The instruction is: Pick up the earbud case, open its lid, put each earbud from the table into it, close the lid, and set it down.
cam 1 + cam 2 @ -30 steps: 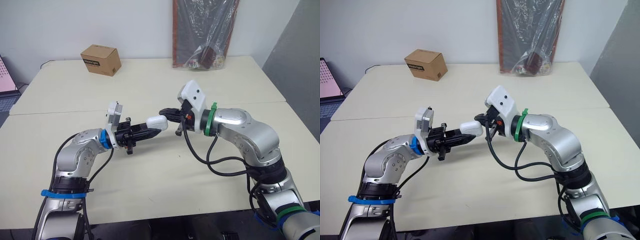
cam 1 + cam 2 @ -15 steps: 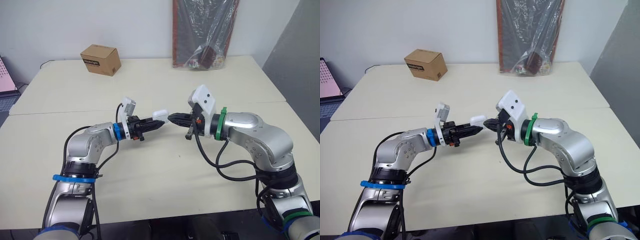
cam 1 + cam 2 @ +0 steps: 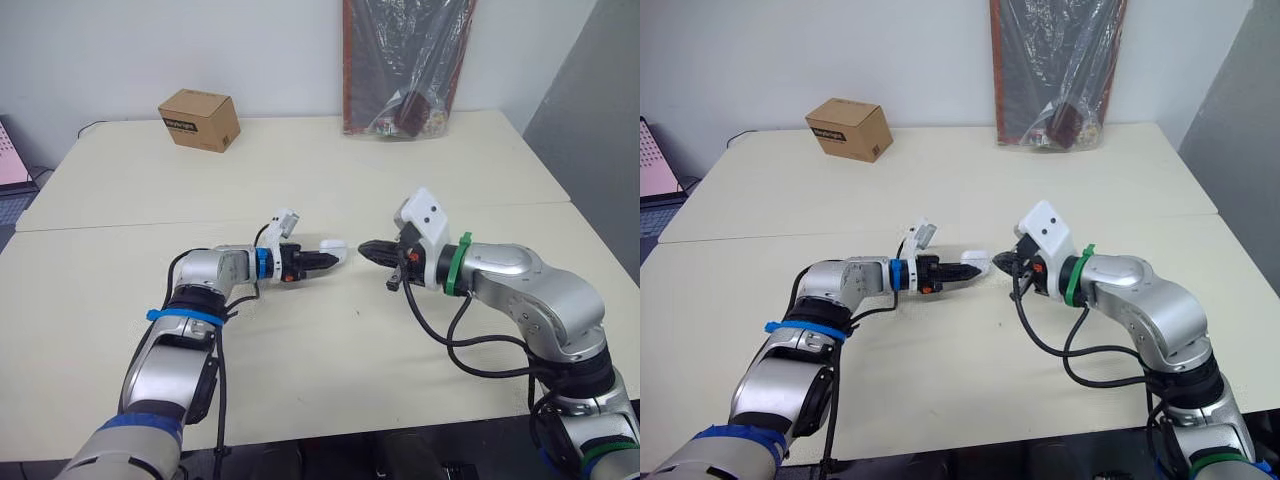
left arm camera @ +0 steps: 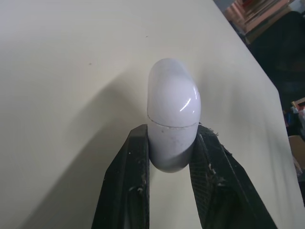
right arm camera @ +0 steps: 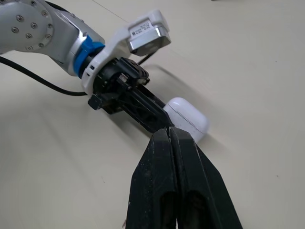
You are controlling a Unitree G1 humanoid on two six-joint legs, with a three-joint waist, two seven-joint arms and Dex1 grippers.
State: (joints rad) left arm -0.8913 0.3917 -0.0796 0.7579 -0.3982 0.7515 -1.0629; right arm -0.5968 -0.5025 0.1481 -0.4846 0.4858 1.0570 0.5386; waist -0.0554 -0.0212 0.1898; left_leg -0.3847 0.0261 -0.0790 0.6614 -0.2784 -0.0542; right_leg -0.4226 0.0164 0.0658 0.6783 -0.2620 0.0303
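Left pincer (image 4: 172, 139) pinches the light, glossy, likely slippery earbud case (image 4: 172, 100) below its lid seam; right pincer (image 5: 167, 136) is pressed together.

Bare counter (image 3: 300, 170) is left along the near edge and both side edges. At the centre, passage is narrowed to a slim gap between the earbud case (image 3: 335, 246), clamped in the left gripper (image 3: 325, 256), and the right gripper (image 3: 365, 246), whose fingers are pressed together. The far left corner is blocked by a cardboard box (image 3: 199, 119), and the far edge by a plastic bag (image 3: 405, 70).
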